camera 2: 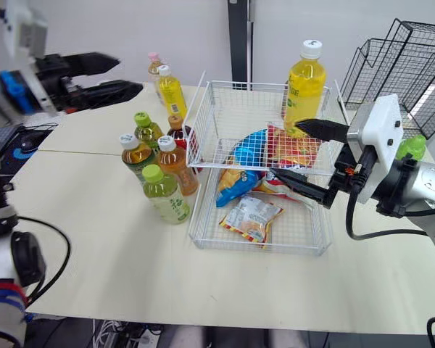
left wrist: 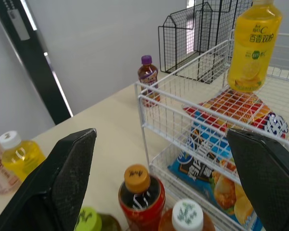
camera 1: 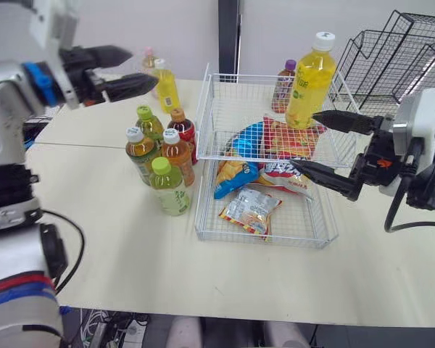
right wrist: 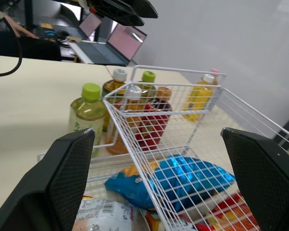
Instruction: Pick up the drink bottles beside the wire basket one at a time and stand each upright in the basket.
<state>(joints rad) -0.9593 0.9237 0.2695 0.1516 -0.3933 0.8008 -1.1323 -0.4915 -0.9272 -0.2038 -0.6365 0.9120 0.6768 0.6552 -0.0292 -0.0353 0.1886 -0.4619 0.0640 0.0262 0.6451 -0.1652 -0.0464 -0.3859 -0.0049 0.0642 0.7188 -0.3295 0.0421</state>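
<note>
Cream table (camera 1: 130, 254) up front, and the green-capped tea bottle (camera 1: 170, 187) stands nearest in the cluster just left of the wire basket (camera 1: 203, 217). Full, smooth, rigid plastic, so I'd grip mid-body, under the shoulder. Right gripper (camera 1: 304, 141) hangs spread over the snack bags (camera 1: 250, 210); left gripper (camera 1: 141, 67), fingers apart, hovers above and beyond the cluster, well clear.

Both agape: left gripper (camera 1: 143, 69), right gripper (camera 1: 303, 139).
</note>
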